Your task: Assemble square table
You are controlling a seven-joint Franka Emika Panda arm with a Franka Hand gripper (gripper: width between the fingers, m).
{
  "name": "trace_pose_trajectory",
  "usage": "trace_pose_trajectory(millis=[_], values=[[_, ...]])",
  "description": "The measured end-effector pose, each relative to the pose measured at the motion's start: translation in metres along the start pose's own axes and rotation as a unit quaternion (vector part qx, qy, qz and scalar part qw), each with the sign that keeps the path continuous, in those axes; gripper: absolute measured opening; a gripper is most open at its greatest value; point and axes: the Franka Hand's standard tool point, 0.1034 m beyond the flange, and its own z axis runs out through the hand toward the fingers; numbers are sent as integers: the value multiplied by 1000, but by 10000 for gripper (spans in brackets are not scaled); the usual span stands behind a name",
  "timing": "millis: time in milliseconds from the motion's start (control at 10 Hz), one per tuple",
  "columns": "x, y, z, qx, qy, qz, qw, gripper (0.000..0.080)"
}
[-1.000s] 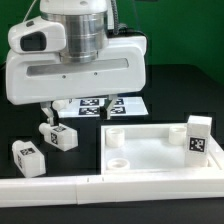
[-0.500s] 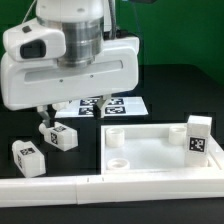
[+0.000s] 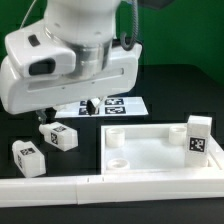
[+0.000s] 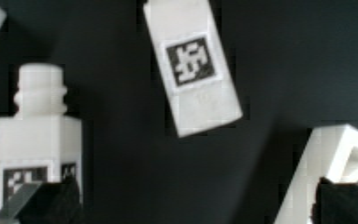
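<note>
Rail: right up front, the long white L-shaped rail (image 3: pixel 60 186) runs along the near edge of the bench (image 3: pixel 170 92).
Near leg: a stubby white near leg (image 3: pixel 28 157) lies on its side at the exterior view's left, just behind the rail, tag facing us.
Tabletop: the square tabletop (image 3: pixel 150 168) sits flat on the exterior view's right, rim up, round corner holes showing, and its near edge is close to the rail.
Second leg: the second leg (image 3: pixel 58 135) lies a touch further back, between the near leg and the tabletop and touching neither.
Standing leg: the standing leg (image 3: pixel 198 135) is upright at the tabletop's near corner on the exterior view's right. Whether it is seated in a hole, I cannot tell.
Fingers: the fingers (image 4: pixel 51 200) are spread wide, nothing between them, hanging just above the second leg.
Wrist view: a necked leg (image 4: pixel 34 130) and a slanted leg (image 4: pixel 197 75) lie apart on the dark bench, both tagged.
Arm: the bulky white arm (image 3: pixel 75 55) is tilted and fills the exterior view's upper left.
Marker board: the marker board (image 3: pixel 120 103) lies flat beyond the fingers.
Backdrop: a green wall (image 3: pixel 190 30).
</note>
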Motion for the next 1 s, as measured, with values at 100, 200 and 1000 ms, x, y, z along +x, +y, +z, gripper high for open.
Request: trace_pose_trajectory(millis=[100,200,1000], values=[[2,1,3,-7,-34,5,999,648],[-2,0,10,-25,-83,-1,996,648],[-6,-8,37,-28,-139,-14,990,648]])
